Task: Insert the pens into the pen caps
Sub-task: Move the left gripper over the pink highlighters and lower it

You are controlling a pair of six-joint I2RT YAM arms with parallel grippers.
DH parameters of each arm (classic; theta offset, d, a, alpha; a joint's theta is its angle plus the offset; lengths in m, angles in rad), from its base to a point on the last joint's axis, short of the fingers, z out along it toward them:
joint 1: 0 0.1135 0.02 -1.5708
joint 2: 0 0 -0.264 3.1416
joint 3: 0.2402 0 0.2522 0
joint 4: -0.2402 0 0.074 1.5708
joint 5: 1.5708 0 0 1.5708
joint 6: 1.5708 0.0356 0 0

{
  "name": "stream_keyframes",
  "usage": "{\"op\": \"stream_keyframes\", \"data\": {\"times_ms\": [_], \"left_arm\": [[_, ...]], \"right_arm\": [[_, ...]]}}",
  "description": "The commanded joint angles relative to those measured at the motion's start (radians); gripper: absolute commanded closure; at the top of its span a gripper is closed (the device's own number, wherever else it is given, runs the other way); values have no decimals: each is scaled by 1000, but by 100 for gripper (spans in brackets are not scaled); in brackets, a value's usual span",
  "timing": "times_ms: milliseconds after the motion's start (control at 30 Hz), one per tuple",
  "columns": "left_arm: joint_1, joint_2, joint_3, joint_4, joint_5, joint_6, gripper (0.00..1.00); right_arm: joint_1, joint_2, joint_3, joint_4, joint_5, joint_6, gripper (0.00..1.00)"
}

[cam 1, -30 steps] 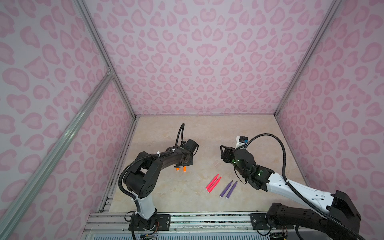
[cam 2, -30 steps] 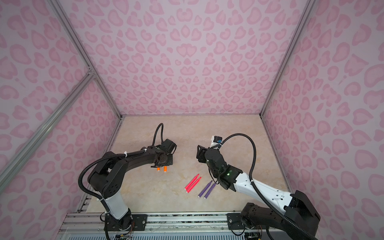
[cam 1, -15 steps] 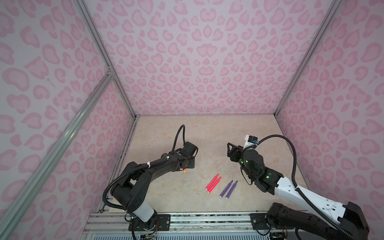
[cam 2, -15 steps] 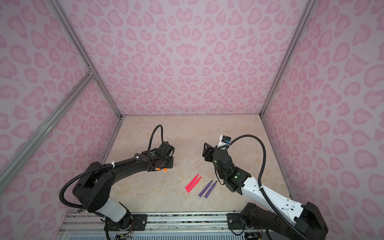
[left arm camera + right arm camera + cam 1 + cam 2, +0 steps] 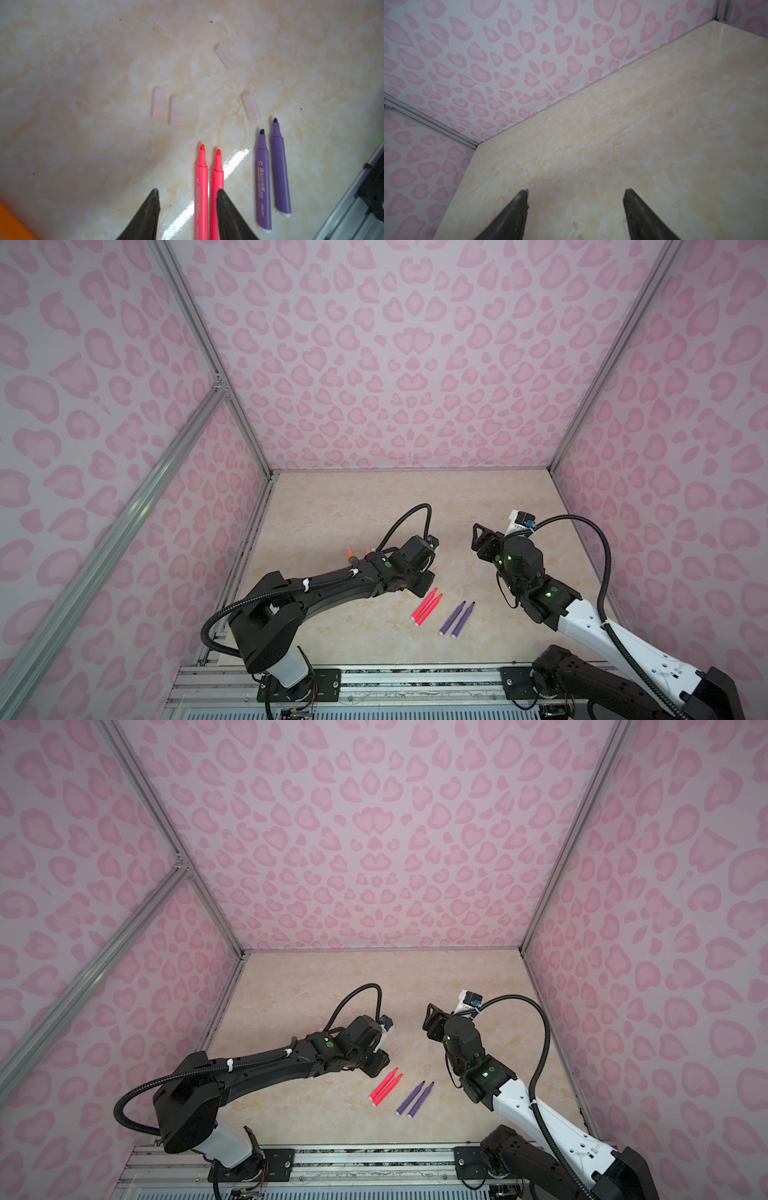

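- Pens: two pink-red pens (image 5: 424, 605) and two purple pens (image 5: 452, 619) lie flat on the bench (image 5: 332, 510). They are near its front edge, about midway along it. The pink-red pair is to the left of the purple pair, and the pairs do not touch.
- In each pair the pens lie side by side and nearly parallel. Their uncapped tips point toward the back edge, slanting right, and their white ends point toward the front edge.
- Two orange pens (image 5: 351, 552) show only their tips in a top view, poking out past the left arm (image 5: 332, 591), nearer the bench's left edge. The rest of them is hidden.
- Pen caps (image 5: 159, 104): four show in the left wrist view, lying on the bench beyond the pen tips, toward the back edge.
  - Two lie side by side ahead of the pink-red tips.
  - One lies just beside the purple tips.
  - One lies further off, on its own.
- Left gripper (image 5: 188, 191): it is over the pink-red pair with its jaws moderately parted. One pink-red pen runs through the gap with room to spare, and the other passes under one finger. I cannot tell whether a finger touches either pen.
- Right gripper (image 5: 576, 190): it is held above the bench, right of the middle, facing the back left corner. Its jaws are spread wide, with bare bench showing between them.
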Motion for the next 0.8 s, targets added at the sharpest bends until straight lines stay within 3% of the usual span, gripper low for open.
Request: {"op": "stream_keyframes", "data": {"times_ms": [0,300,767], "left_arm": [[-10,11,-17,-46,51,25,51],[-42,143,53,-116,14,32,60],[-65,222,104,-176,-44,35,60]], "right_arm": [[-6,-20,10,-29,-9,2,27],[-14,-69,-26,-13,-6,5,26],[-14,-45,-34,13,-50,15,26]]}}
